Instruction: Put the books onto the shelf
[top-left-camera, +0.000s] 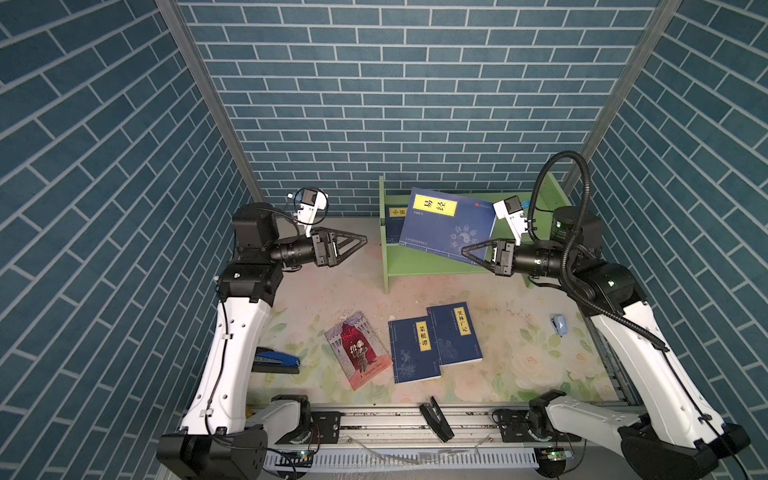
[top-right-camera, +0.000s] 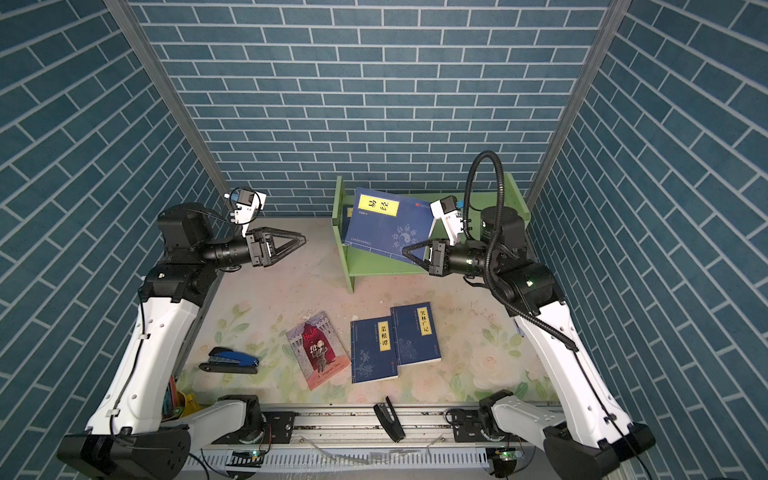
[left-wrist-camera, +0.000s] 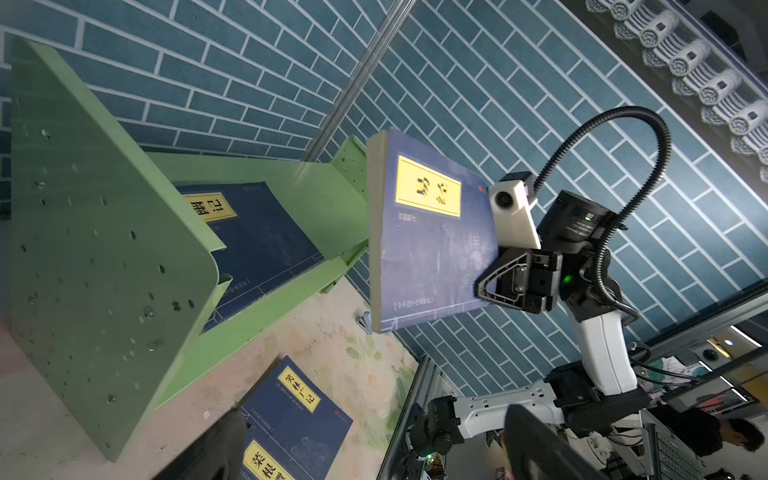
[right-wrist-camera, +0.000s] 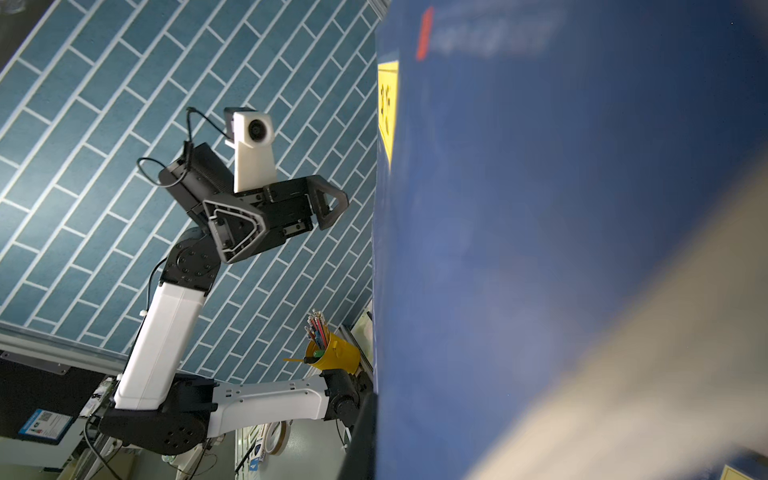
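Right claw (top-left-camera: 467, 252) pinches the raised book (top-left-camera: 440, 226) by its edge; light, it probably sags. Left claw (top-left-camera: 362, 240) gapes, empty.

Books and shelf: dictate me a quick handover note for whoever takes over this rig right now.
Left end effector: open, empty, left of the shelf.
Right end effector: shut on the raised blue book, tilted in front of the shelf.
Done: shelved blue book sits at the shelf's left end.
Left: seat the raised one, then the red-and-grey book, the middle blue book and the right blue book, all flat on the table.
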